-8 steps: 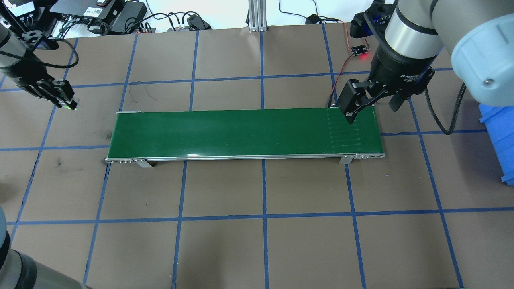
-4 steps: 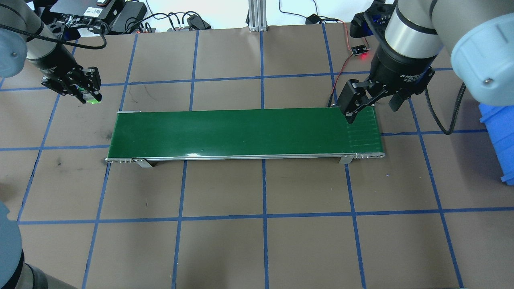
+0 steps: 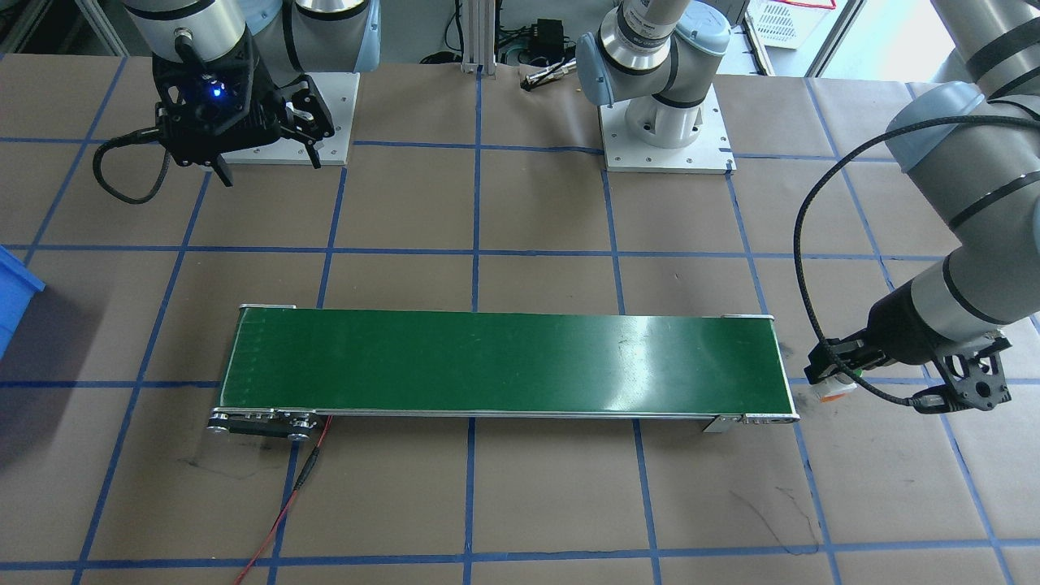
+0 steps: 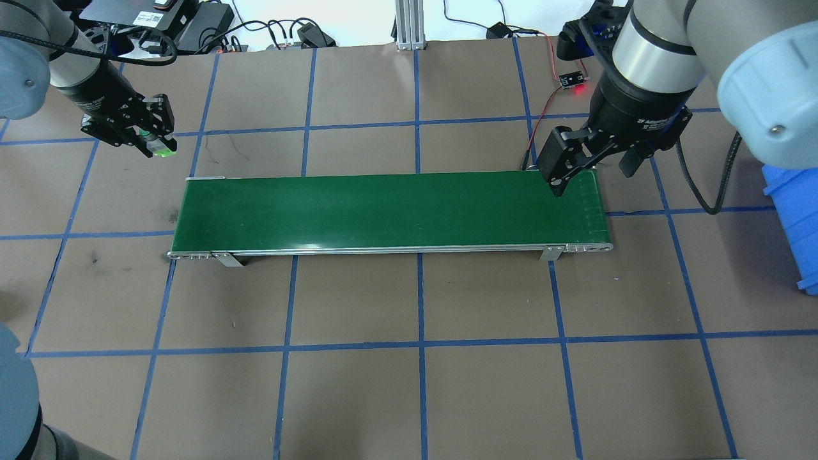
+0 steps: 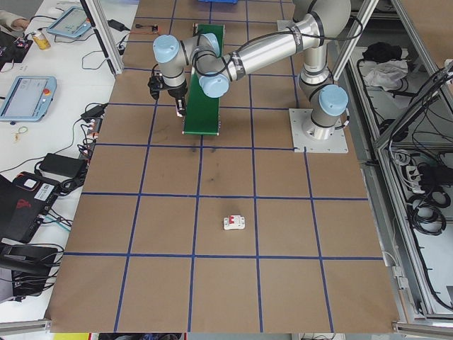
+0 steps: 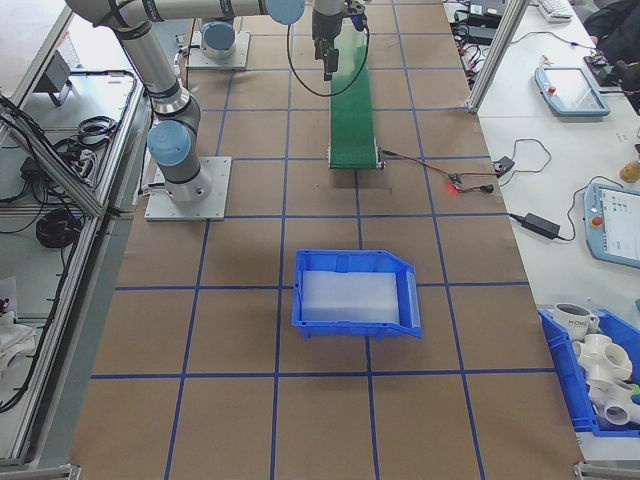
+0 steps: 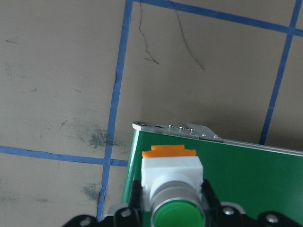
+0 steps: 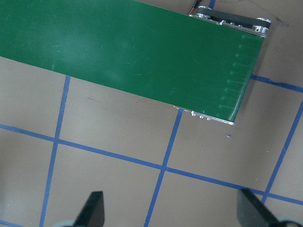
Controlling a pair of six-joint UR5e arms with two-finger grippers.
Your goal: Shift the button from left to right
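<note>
My left gripper (image 4: 157, 145) is shut on the button (image 4: 163, 152), which has a green cap, a white body and an orange base. It hangs just off the far left corner of the green conveyor belt (image 4: 383, 211). The left wrist view shows the button (image 7: 171, 176) held above that belt corner (image 7: 246, 179). From the front the button (image 3: 837, 382) sits beside the belt's end. My right gripper (image 4: 591, 167) stands open and empty over the belt's right end. Its fingertips frame bare table in the right wrist view, with the belt (image 8: 118, 47) beyond.
A blue bin (image 4: 799, 211) stands off the right end of the belt. A small board with a red light (image 4: 573, 80) and its red wire lie behind the right gripper. A white circuit breaker (image 5: 234, 222) lies on the table far to the left.
My left gripper has carried the button rightward, from the far left edge up to the belt's left corner. The right arm has not moved.
</note>
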